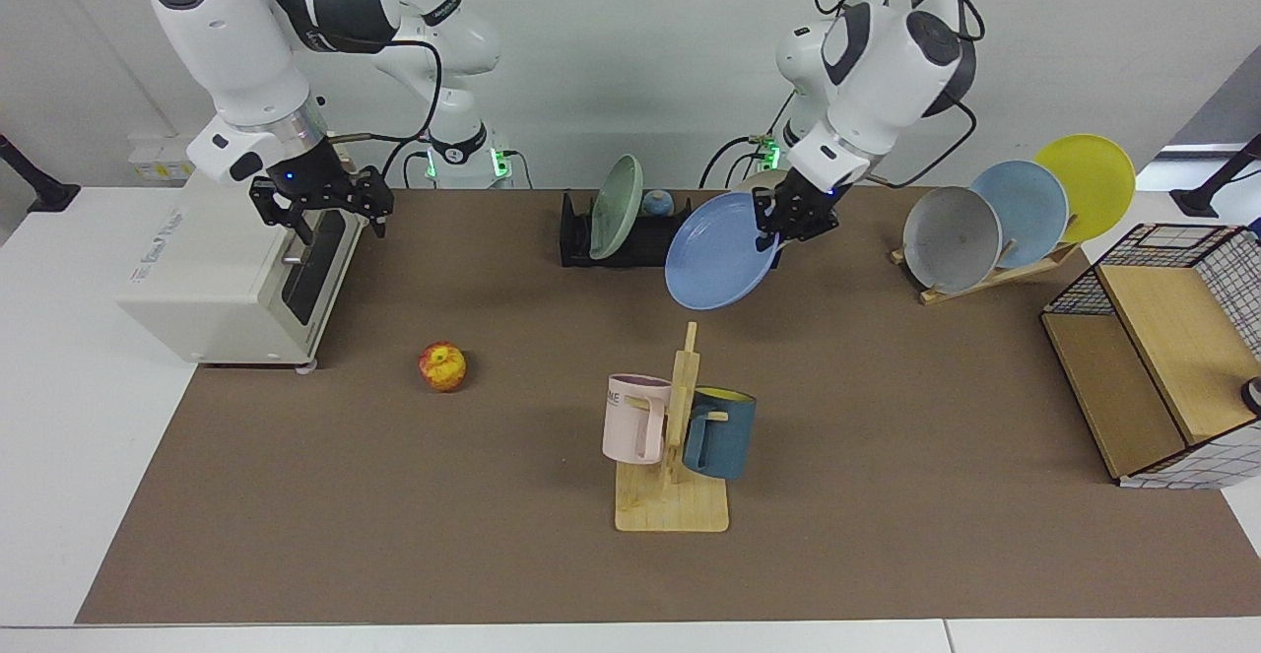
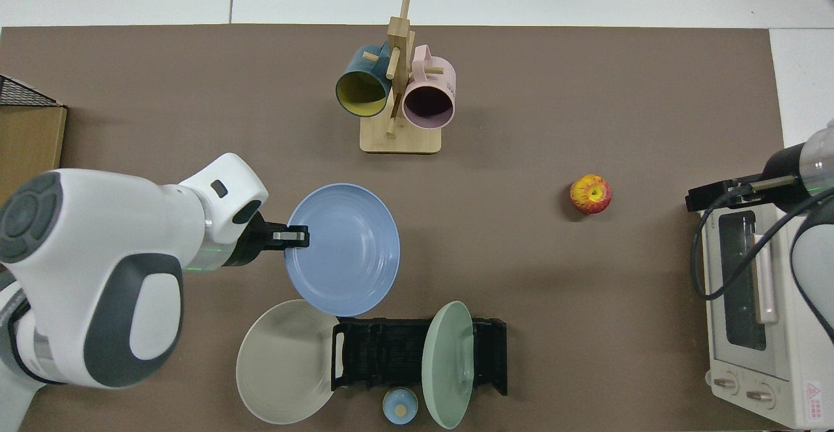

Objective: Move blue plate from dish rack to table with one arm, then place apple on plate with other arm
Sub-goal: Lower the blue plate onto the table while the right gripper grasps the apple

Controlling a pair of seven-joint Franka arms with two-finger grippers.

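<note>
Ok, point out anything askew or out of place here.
The beige plate at the dish rack's end looks tipped nearly flat, unlike the upright green plate. The blue plate hangs tilted in the left claw, mid-carry. The right claw waits open by the toaster.

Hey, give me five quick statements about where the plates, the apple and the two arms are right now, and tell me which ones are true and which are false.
1. The left tool holds the blue plate by its rim, clear of the dish rack. True.
2. The apple sits on the blue plate. False: it lies on the brown mat of the table, well apart from the plate.
3. The right tool hangs open by the toaster oven, holding nothing. True.
4. The dish rack is empty. False: a green plate stands in it.
5. Two mugs hang on the wooden mug stand. True.
</note>
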